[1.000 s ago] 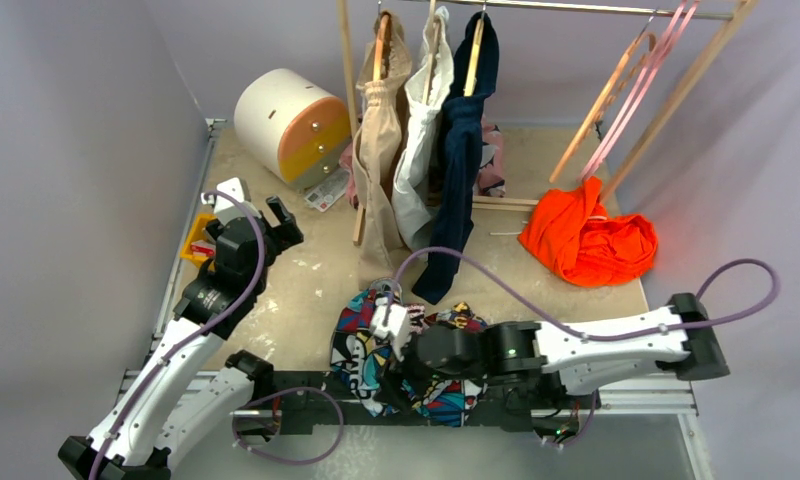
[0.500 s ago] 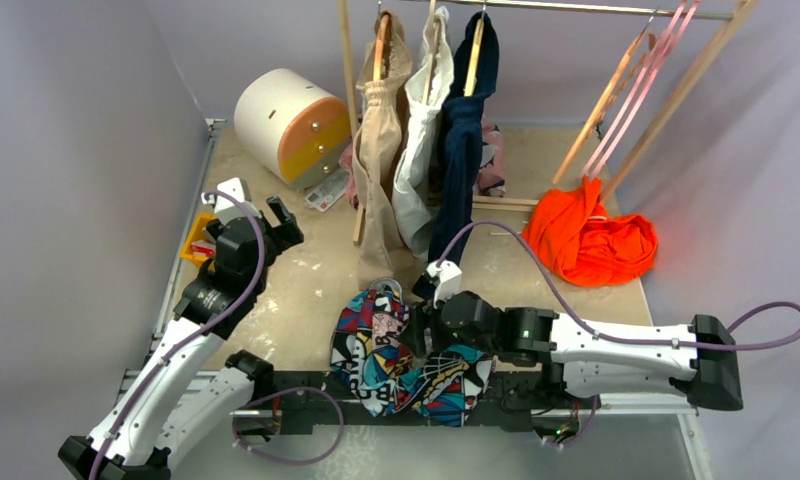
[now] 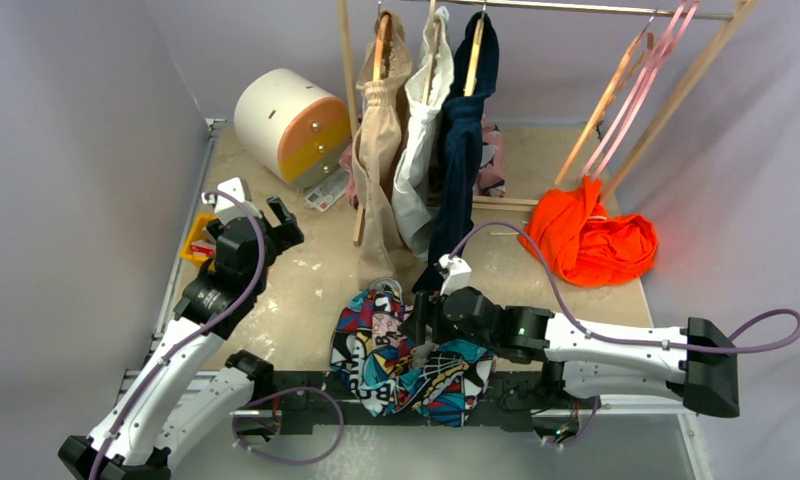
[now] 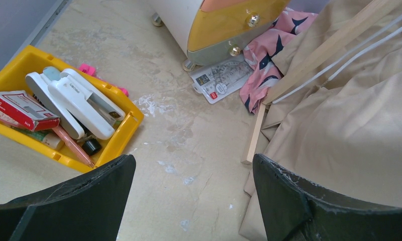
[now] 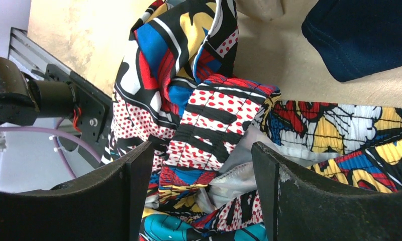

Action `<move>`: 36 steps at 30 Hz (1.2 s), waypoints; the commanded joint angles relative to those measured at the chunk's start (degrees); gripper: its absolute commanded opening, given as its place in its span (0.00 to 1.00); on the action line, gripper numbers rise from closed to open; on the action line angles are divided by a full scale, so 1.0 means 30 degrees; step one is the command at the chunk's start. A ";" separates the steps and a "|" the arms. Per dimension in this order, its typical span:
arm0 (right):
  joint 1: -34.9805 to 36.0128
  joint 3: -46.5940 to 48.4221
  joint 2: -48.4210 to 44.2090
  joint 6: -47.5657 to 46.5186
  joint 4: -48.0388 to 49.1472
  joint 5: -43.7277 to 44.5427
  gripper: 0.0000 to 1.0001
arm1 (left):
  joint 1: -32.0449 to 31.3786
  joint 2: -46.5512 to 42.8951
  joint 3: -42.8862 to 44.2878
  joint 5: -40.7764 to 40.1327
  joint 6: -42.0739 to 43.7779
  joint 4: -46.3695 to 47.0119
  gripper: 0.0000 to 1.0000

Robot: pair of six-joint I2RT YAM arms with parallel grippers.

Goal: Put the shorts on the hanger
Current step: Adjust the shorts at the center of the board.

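1. While the shorts (image 3: pixel 406 362) lay crumpled on the table (image 3: pixel 306 285) at its near edge, between the two arm bases, we found the right pincer (image 3: pixel 417 326) poised directly over them, its jaws apart and gripping nothing.
2. From the right wrist, we saw the right pincer (image 5: pixel 201 149) straddling a raised, red-dotted fold of the shorts (image 5: pixel 214 125); whether the fingers touched the cloth we could not tell.
3. We judged the heap's long axis to run left to right along the near edge, roughly along the line of the right arm's reach, with the navy garment (image 3: pixel 459 160) hanging just beyond it.
4. We noted the left pincer (image 3: pixel 284 222) well apart at the far left, jaws spread wide and empty, looking down on a yellow bin (image 4: pixel 131 118) and a beige garment (image 4: pixel 349 125).
5. We placed the hanger (image 3: pixel 601 105) far back on the right, slanting down from the rail (image 3: pixel 576 8), above the orange garment (image 3: pixel 586 240) and well apart from the shorts.
6. By our reckoning the right arm was much the nearer, and its coming move turned on closing straight down on that fold.
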 commanded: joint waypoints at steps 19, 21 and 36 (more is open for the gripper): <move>-0.0678 0.3094 -0.2247 -0.5280 0.3937 -0.1425 0.00 | -0.0032 -0.0036 -0.0136 0.0099 0.0220 0.0805 0.86; -0.0682 0.4230 -0.2495 -0.6307 0.3427 -0.1399 0.00 | -0.0045 0.0005 -0.0110 0.0101 0.0218 0.0806 0.86; -0.0684 0.9002 -0.1587 -1.0531 0.2779 -0.0004 0.00 | -0.0029 -0.0236 -0.0106 -0.0105 0.0262 0.0705 0.86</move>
